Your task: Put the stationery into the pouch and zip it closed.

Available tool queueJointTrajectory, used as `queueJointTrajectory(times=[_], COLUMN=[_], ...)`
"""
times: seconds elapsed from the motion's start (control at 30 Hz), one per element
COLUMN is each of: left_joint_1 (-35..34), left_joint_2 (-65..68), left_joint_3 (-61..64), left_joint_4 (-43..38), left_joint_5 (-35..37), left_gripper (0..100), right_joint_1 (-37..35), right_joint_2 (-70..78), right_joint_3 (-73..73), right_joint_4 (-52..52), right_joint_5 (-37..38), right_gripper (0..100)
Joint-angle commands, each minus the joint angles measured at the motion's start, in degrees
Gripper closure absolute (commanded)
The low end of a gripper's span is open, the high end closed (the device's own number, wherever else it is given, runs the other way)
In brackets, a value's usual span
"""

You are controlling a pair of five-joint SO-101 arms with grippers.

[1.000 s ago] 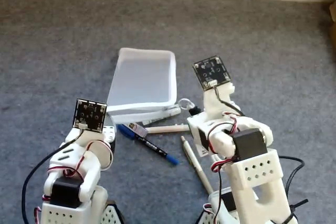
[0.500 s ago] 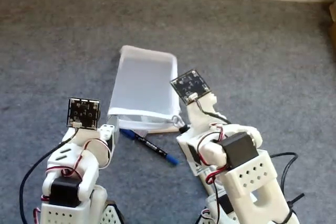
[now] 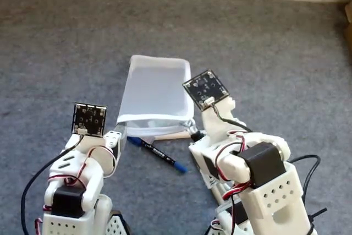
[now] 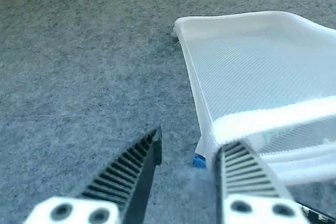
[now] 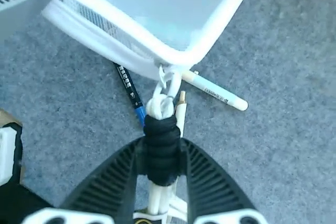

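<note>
No lettering can be read here. The black pen (image 3: pixel 157 153), lying just near of the pouch (image 3: pixel 157 94) mouth, has white print along its barrel, too small to make out. The white pen (image 5: pixel 212 93) by the pouch's corner bears faint, illegible marks.

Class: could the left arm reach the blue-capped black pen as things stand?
Probably yes: the open left gripper sits close beside the pen, though its near end lies by the pouch rim.

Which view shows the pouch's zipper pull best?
Right wrist view: the black zipper pull sits large between the fingers of the right gripper, at the pouch corner. High view: a small dark spot. Left wrist view: the pouch's other corner.
</note>
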Motion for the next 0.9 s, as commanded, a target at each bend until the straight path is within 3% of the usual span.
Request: queueJointTrajectory(times=[0.0, 0.23, 0.37, 0.53, 0.67, 0.87], left_joint_1=[-0.7, 1.0, 2.1, 1.9, 1.6, -2.7], left_joint_2=[0.3, -0.1, -0.1, 0.3, 0.4, 0.5], left_joint_3=[1.4, 2.1, 0.8, -5.2, -8.8, -12.4], left_joint_4=[-3.7, -5.2, -5.0, 1.5, 4.7, 7.1], left_joint_5=[-0.8, -5.0, -4.8, -4.8, -4.8, -4.7], left_gripper=[83, 99, 99, 99, 99, 99], right_joint_1=[-2.9, -5.5, -5.5, -5.0, 0.4, 4.0], right_joint_2=[-1.5, -1.5, -1.5, -1.5, -1.5, -1.5], right_joint_3=[-3.5, -3.5, -3.5, -3.5, -3.5, -3.4], right_joint_4=[1.5, 2.0, 2.0, 2.1, 2.1, 2.4], right_joint_5=[0.4, -0.7, -0.8, -1.1, -4.4, -4.4], right_gripper=[99.5, 99.5, 99.5, 95.0, 85.1, 85.0])
